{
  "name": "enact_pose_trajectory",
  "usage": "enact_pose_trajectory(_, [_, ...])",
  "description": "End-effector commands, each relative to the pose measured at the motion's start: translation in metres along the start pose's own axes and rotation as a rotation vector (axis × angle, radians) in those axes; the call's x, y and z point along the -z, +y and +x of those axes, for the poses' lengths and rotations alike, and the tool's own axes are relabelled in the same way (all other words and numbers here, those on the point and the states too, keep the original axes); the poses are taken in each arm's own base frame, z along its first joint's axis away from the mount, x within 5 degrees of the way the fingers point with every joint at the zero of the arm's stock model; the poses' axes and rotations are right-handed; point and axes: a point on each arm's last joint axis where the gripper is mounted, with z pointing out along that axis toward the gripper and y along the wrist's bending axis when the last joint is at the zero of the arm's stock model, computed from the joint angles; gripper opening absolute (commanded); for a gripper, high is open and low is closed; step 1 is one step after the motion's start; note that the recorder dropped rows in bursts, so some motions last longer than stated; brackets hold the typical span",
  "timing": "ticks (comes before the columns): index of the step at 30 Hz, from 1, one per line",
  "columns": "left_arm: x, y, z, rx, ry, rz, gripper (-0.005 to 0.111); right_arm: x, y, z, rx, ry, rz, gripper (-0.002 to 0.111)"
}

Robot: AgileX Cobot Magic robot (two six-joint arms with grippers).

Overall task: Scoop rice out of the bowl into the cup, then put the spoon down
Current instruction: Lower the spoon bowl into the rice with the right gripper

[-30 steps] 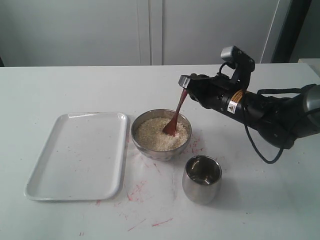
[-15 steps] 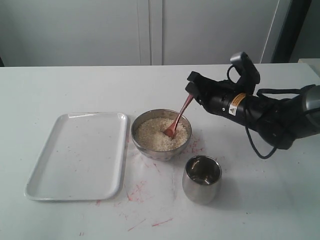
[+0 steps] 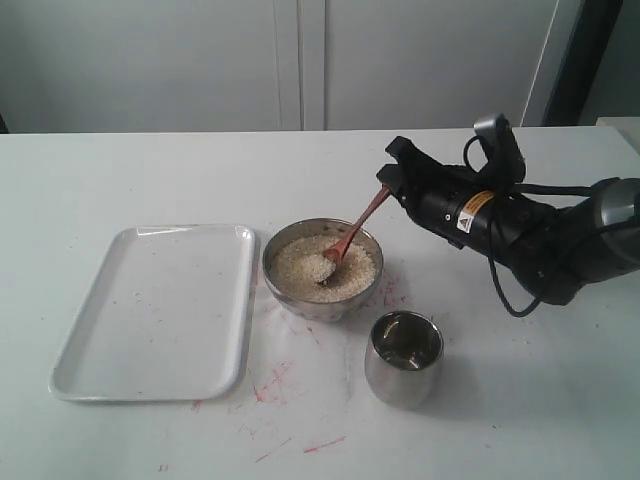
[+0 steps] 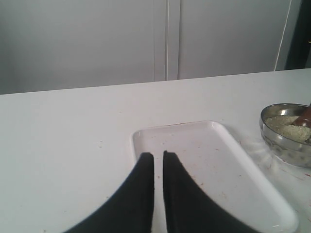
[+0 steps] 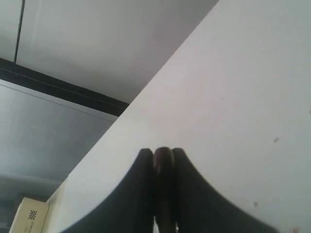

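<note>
Right fingers (image 5: 142, 179) pinch the wooden spoon (image 3: 352, 228), scoop low in the rice (image 3: 300, 268); best lift it level and slowly toward the cup (image 3: 403, 358). Left fingers (image 4: 141, 194) sit open, empty.

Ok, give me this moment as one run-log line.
right pincer: shut on spoon | spoon: scoop in rice, in bowl | cup: upright, near bowl | left pincer: open, empty
</note>
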Motion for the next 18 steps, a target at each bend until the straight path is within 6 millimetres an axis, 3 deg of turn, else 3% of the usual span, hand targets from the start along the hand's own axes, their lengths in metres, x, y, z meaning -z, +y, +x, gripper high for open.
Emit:
enact_pose_trajectory(1, [-0.0002,-0.0003,-0.0019,0.006,-0.011,0.002,0.014,0.0003,0.0028,-0.0021,0.006,-0.017,-0.021,0.000])
enact_pose_trajectory(18, [-0.0002,-0.0003,-0.0019,0.006,-0.011,0.002,0.014,0.0013,0.0100,-0.0046,0.014,-0.036,-0.081,0.000])
